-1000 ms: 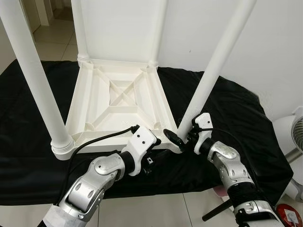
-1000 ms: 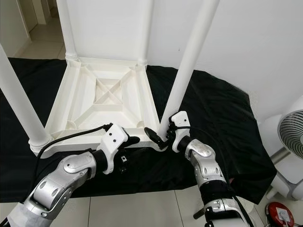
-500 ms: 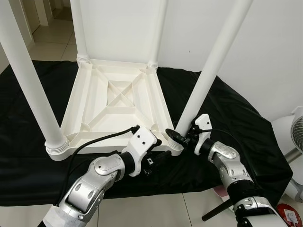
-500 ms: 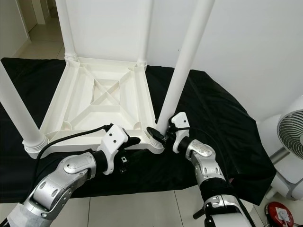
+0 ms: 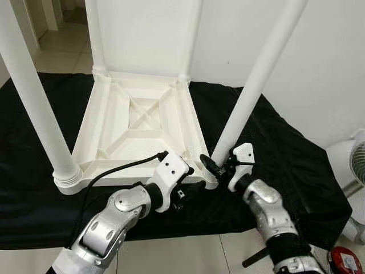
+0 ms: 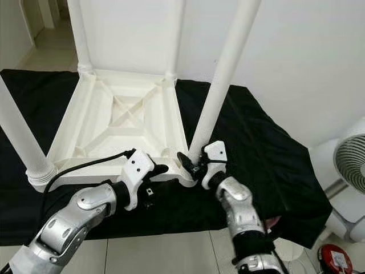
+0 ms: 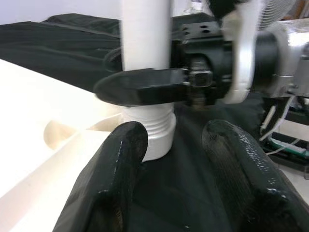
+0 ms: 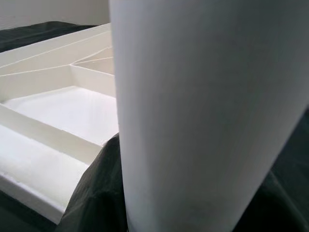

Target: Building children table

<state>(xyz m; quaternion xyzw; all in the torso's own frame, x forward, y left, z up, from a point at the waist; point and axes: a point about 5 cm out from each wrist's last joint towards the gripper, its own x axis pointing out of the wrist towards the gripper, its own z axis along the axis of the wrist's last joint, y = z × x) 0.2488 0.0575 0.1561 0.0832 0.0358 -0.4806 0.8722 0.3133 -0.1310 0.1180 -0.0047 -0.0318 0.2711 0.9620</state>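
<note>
Upside-down tabletop (image 5: pixel 140 123) on black cloth (image 5: pixel 274 148); last leg (image 5: pixel 251 85) upright at its near right corner. Right gripper (image 5: pixel 219 166) clamped round leg's base (nearer arm); left gripper (image 7: pixel 169 164) spread, just beside the socket.

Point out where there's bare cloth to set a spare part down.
Bare black cloth lies right of the near-right leg, toward the fan, and left of the tabletop. It is crowded at the near-right corner, where the right gripper and left gripper meet.
</note>
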